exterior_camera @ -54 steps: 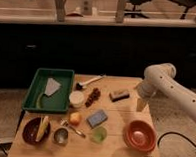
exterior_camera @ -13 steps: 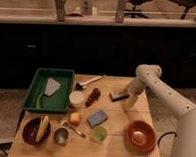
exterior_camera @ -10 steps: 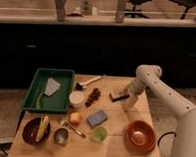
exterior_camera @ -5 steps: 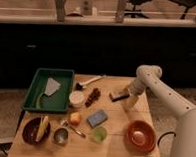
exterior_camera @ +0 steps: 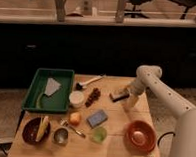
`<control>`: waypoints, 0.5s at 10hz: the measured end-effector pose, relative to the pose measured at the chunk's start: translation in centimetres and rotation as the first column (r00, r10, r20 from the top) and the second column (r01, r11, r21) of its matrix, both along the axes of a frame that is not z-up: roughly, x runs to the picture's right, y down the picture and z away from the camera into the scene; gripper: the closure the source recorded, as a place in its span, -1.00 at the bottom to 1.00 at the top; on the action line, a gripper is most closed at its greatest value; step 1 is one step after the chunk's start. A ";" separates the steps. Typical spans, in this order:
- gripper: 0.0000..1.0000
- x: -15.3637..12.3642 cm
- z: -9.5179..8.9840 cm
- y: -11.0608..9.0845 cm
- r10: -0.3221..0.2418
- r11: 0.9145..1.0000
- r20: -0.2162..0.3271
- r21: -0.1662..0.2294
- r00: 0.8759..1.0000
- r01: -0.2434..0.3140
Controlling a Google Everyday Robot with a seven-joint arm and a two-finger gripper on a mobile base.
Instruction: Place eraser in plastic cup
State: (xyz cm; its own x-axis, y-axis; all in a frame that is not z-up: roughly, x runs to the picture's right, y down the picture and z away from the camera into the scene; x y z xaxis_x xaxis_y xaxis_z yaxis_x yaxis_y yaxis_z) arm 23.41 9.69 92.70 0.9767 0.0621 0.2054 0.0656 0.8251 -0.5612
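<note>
Office: wheeled chairs (exterior_camera: 138, 2) behind; jaws beside eraser (exterior_camera: 119, 95) on table (exterior_camera: 112, 146).

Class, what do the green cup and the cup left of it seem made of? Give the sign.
Green cup: likely translucent plastic, light shows through. Neighbouring cup: seemingly shiny metal, grey glints. The gripper sits beside the eraser.

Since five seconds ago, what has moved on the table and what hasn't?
The arm swung inward from the right of the picture, bringing the gripper down beside the near end of the eraser; it barely shifted in the last second. The eraser, the plastic cup and everything else stayed put.
</note>
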 end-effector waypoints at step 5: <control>-0.60 -0.3 -0.2 -0.1 -0.019 1.000 -0.002 0.015 1.000 0.019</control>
State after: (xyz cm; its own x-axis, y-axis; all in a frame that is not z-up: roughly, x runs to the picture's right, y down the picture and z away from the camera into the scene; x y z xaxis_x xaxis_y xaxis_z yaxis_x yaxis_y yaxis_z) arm 23.07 9.57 92.46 0.9780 0.0408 0.2045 0.0801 0.8320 -0.5490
